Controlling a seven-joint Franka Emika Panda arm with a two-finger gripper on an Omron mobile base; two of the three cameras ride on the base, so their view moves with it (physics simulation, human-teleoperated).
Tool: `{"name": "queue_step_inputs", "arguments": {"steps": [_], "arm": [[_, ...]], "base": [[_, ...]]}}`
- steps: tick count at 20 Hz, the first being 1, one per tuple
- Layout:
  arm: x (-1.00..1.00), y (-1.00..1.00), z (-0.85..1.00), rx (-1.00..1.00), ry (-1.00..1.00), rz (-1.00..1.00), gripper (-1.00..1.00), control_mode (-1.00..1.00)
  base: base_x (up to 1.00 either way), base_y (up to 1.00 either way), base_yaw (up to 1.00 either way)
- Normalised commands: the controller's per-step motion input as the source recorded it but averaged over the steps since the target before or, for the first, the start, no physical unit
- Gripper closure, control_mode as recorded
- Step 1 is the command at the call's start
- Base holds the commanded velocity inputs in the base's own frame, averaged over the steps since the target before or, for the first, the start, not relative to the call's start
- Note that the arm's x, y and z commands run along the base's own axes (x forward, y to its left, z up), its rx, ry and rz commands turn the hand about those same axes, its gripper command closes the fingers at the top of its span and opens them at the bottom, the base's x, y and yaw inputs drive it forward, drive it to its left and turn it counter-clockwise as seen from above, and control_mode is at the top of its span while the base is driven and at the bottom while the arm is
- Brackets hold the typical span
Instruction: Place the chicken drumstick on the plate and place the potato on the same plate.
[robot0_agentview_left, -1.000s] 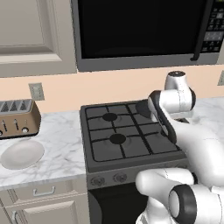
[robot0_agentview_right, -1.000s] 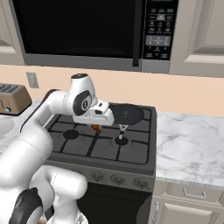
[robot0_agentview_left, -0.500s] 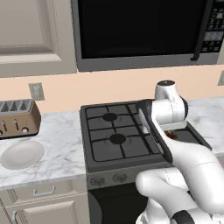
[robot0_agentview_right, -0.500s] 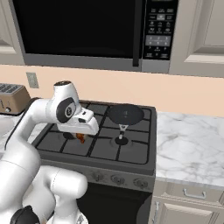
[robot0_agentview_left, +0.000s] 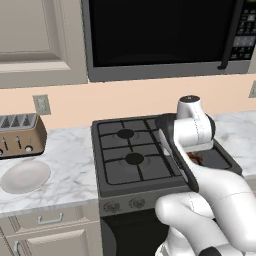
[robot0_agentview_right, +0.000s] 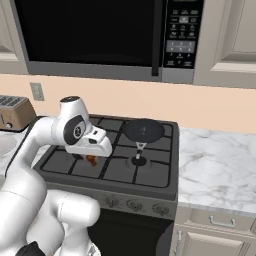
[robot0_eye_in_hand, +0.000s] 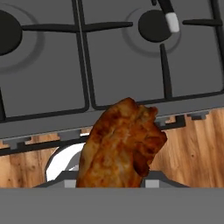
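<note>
A white arm (robot0_agentview_right: 47, 135) is seen reaching over the stove (robot0_agentview_right: 115, 160), its hand held above the front left burners. Under the hand, the gripper (robot0_agentview_right: 90, 159) is closed on the chicken drumstick (robot0_agentview_right: 92, 160), carried clear of the grates. A dark pan (robot0_agentview_right: 143, 131) sits on the back right burner, below the microwave (robot0_agentview_right: 107, 37). A toaster (robot0_agentview_right: 14, 112) stands at the left edge.

The chicken drumstick (robot0_eye_in_hand: 120, 146) is seen rough and glossy brown above the matt dark metal stove (robot0_eye_in_hand: 109, 57). Beside the stove, veined marble counter (robot0_agentview_left: 70, 165) is shown; below it, wood-grain floor (robot0_eye_in_hand: 192, 148).
</note>
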Motion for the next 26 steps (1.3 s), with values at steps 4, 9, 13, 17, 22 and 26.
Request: {"name": "queue_step_inputs", "arguments": {"steps": [4,9,13,17,22,26], "arm": [[0.0,0.1,0.0,0.0,0.0,0.0,1.0,1.0],[0.0,0.0,0.0,0.0,0.0,0.0,1.0,1.0],[0.0,0.0,0.0,0.0,0.0,0.0,1.0,1.0],[0.0,0.0,0.0,0.0,0.0,0.0,1.0,1.0],[0.0,0.0,0.0,0.0,0.0,0.0,1.0,1.0],[0.0,0.0,0.0,0.0,0.0,0.0,1.0,1.0]], "base": [[0.0,0.17,0.0],[0.0,0.65,0.0],[0.0,0.87,0.0],[0.0,0.76,-0.01],[0.04,0.59,-0.06],[0.07,0.59,-0.06]]}}
